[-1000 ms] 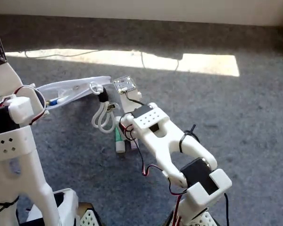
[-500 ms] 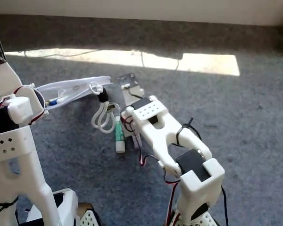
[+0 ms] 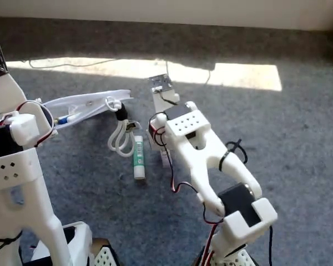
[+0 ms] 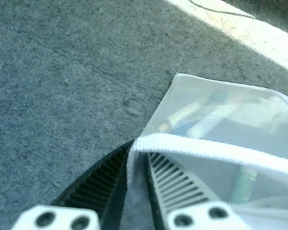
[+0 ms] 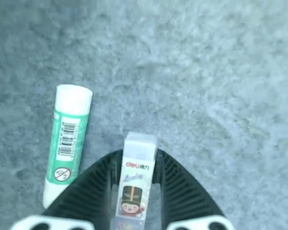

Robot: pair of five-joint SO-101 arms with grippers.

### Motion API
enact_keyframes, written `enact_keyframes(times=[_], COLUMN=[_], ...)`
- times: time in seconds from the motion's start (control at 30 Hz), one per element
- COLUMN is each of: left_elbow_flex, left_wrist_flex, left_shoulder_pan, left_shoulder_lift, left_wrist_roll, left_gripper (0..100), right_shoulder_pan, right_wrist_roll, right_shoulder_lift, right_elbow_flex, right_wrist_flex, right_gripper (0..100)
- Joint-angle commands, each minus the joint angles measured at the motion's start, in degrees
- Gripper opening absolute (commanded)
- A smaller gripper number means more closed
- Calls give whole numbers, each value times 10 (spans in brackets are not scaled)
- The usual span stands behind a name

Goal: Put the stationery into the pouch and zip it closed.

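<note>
A clear mesh pouch (image 3: 86,105) with a white zip edge hangs off the carpet at the left, with pens showing inside it (image 4: 206,120). My left gripper (image 4: 137,153) is shut on the pouch's zip edge. White cord loops (image 3: 121,139) dangle from the pouch's far end. A green and white glue stick (image 3: 139,158) lies flat on the carpet beside the loops. Just right of it, my right gripper (image 5: 138,157) is shut on a small white eraser (image 5: 133,179) in a printed sleeve, held a little above the carpet (image 3: 165,159).
Grey carpet (image 3: 277,138) covers the whole area, with open floor to the right. A bright sunlit strip (image 3: 222,75) and a thin cable (image 3: 167,71) lie at the back. The arm bases stand at the near edge.
My right arm has shut its gripper and risen a little beside the glue stick, which now lies fully uncovered. The left arm and pouch have stayed still.
</note>
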Motion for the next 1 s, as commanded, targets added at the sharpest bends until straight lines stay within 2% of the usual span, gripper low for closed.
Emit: enact_keyframes(times=[0.0,0.5,0.97], left_elbow_flex=[1,1,11], left_wrist_flex=[-11,-6,-9], left_shoulder_pan=[12,71,71], left_shoulder_lift=[7,6,6], left_wrist_roll=[4,3,3], left_gripper=[11,11,11], right_shoulder_pan=[23,29,17], right_wrist_roll=[-6,-6,-7], right_shoulder_lift=[-104,-357,-487], right_elbow_flex=[5,83,83], right_wrist_flex=[3,0,0], right_gripper=[4,4,4])
